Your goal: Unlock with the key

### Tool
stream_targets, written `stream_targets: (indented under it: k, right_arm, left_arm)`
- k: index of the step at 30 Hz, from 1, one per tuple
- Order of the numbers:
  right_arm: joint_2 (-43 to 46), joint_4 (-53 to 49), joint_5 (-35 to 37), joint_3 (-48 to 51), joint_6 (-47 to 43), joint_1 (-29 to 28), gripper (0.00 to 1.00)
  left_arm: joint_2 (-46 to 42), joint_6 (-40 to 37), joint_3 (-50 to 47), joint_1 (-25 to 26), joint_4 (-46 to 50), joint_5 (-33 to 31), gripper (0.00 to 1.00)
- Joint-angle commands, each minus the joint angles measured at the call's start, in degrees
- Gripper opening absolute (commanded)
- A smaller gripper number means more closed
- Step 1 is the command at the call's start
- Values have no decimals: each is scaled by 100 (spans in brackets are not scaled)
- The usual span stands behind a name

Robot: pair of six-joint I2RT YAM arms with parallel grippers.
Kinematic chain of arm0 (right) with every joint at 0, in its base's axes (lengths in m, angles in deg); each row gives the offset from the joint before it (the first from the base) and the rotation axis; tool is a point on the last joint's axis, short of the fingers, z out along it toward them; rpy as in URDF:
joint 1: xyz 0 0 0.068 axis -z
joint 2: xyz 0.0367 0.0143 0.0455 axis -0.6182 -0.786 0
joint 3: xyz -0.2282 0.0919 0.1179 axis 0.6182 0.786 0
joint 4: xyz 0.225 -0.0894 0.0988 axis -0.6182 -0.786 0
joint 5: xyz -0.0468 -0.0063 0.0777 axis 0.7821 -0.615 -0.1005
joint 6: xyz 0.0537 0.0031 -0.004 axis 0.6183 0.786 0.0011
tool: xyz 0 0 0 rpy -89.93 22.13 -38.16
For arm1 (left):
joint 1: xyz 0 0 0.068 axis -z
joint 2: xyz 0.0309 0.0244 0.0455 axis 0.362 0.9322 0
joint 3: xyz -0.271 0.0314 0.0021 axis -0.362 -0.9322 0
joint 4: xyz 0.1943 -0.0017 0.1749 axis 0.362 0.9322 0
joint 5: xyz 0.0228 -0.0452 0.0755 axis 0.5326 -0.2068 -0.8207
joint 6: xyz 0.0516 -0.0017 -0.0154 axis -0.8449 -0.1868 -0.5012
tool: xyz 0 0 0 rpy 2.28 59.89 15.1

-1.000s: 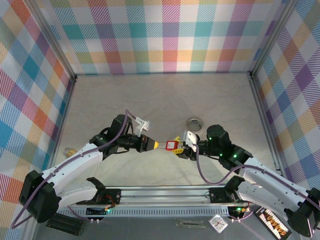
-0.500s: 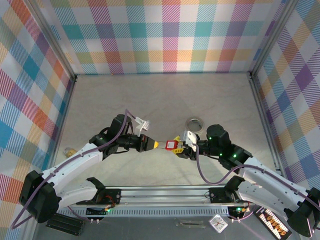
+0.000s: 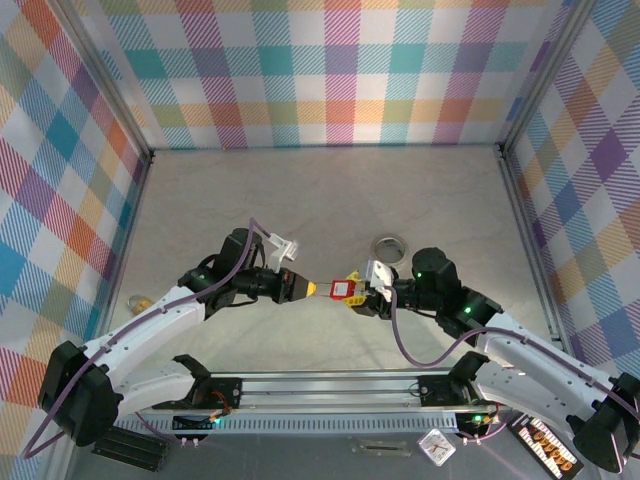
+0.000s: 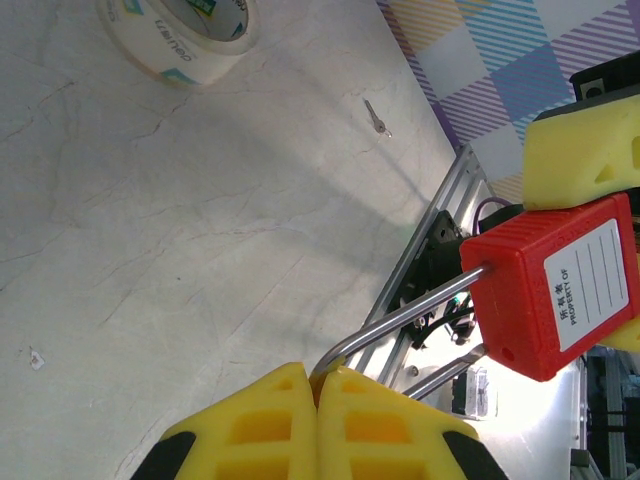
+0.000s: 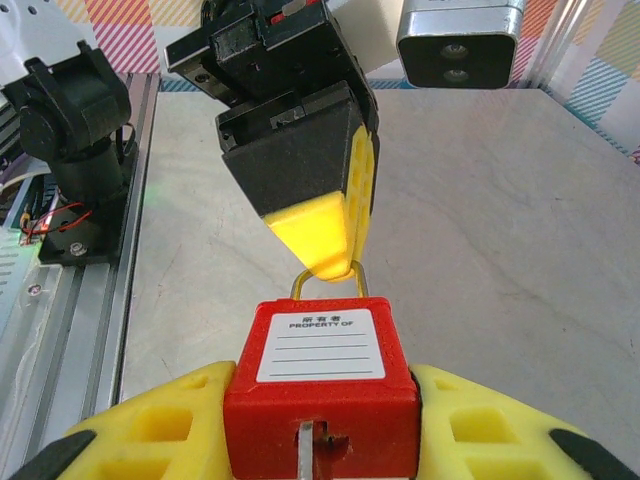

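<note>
One padlock (image 5: 320, 375): left tool (image 4: 318, 385), right tool (image 3: 362, 297) tight.

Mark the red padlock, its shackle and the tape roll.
red padlock (image 5: 320, 400): right wrist view, red body below the label.
shackle (image 4: 410, 315): left wrist view, middle of the upper bar.
tape roll (image 4: 170, 50): left wrist view, its printed outer wall.

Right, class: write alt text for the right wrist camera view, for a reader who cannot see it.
A red padlock with a white "PROPERTY OF" label is clamped between the right tool's yellow pads. Straight ahead, the left tool, shut, pinches the top of its shackle, above a pale tabletop.
</note>
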Motion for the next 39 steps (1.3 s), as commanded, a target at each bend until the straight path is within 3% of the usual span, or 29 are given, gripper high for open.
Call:
stream_targets:
  k: [1,4,9,19,29,36,39]
  right_arm:
    - [-11,156,-241,38,71,13,41]
    - [-25,163,-145,54,84,17,51]
    - [-101,123,-102,42,92,44,60]
    - [-239,167,103,-10,207,101,61]
    - [-705,266,536,-35,1268,101,66]
    - [-1019,87,834,-79,1505,107,66]
    - [-1174,1,905,-131,2030,101,66]
  left_arm:
    - [-89,-68,141,-110,40,-1,0]
    - [-98,-77,163,-108,42,12,0]
    - [-80,-86,172,-112,49,50,0]
    - [12,-326,376,-108,430,-120,0]
    - [288,-505,560,-108,683,-356,0]
    - [636,-585,743,-108,821,-539,0]
    - [676,-594,770,-108,1007,-887,0]
